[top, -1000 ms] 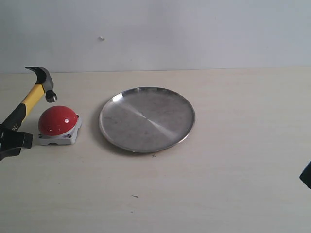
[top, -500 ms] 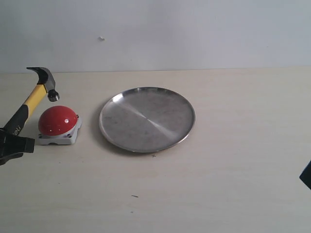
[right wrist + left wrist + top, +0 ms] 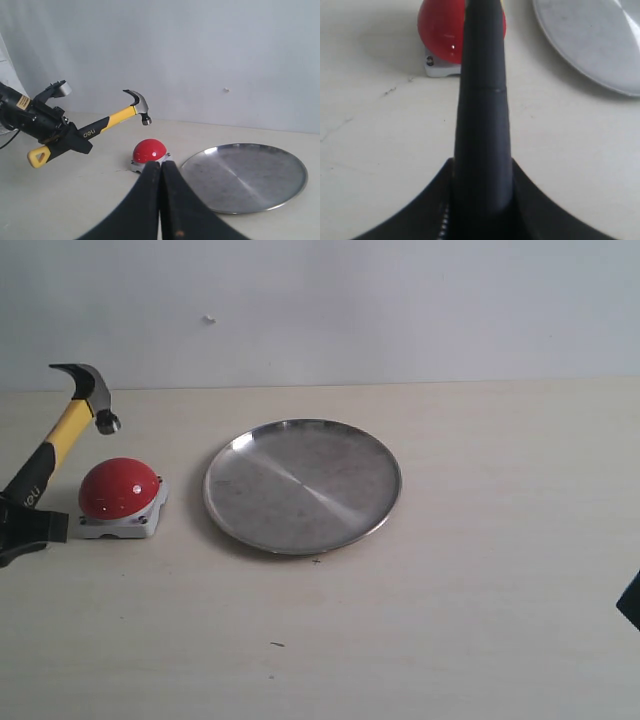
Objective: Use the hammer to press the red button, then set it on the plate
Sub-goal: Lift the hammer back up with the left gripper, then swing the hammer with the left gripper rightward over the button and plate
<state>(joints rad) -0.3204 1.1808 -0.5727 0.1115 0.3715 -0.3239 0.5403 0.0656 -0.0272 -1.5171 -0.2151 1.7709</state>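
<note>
My left gripper [image 3: 25, 525] is shut on the black end of the hammer [image 3: 62, 435], at the exterior view's left edge. The hammer slants up, its dark head [image 3: 92, 392] in the air above the red button [image 3: 119, 488], not touching it. The button's grey base rests on the table left of the silver plate [image 3: 302, 484]. In the left wrist view the hammer handle [image 3: 482, 115] runs out from my jaws over the button [image 3: 442, 27]. The right wrist view shows the hammer [image 3: 107, 121], the button [image 3: 149, 150], the plate [image 3: 247, 176] and my right gripper [image 3: 161, 172] shut and empty.
A pale wooden table [image 3: 450, 620] stretches in front of and to the right of the plate. A plain white wall [image 3: 400, 310] stands behind. A dark corner of the right arm [image 3: 630, 602] shows at the right edge.
The hammer head dipped slightly toward the button half a second ago and has now lifted higher and a little left. The button and plate have not moved.
</note>
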